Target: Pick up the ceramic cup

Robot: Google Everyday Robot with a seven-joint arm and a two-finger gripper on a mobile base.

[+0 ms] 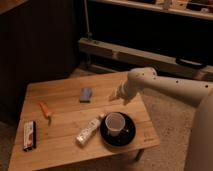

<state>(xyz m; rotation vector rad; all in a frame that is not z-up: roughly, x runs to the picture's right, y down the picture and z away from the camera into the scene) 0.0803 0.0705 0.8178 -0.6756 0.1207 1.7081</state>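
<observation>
The ceramic cup (114, 123) is small, white and round, with a wide rim. It stands upright on a black round plate (128, 137) at the front right of the wooden table (65, 125). My gripper (116, 95) hangs at the end of the white arm (165, 87), above the table a little behind the cup and apart from it. A white slim bottle (88, 130) lies on its side just left of the plate.
A blue-grey block (86, 94) lies at the table's middle back. An orange item (45, 109) lies on the left and a dark flat packet (29, 135) at the front left edge. A low bench and dark shelving (140, 52) stand behind the table.
</observation>
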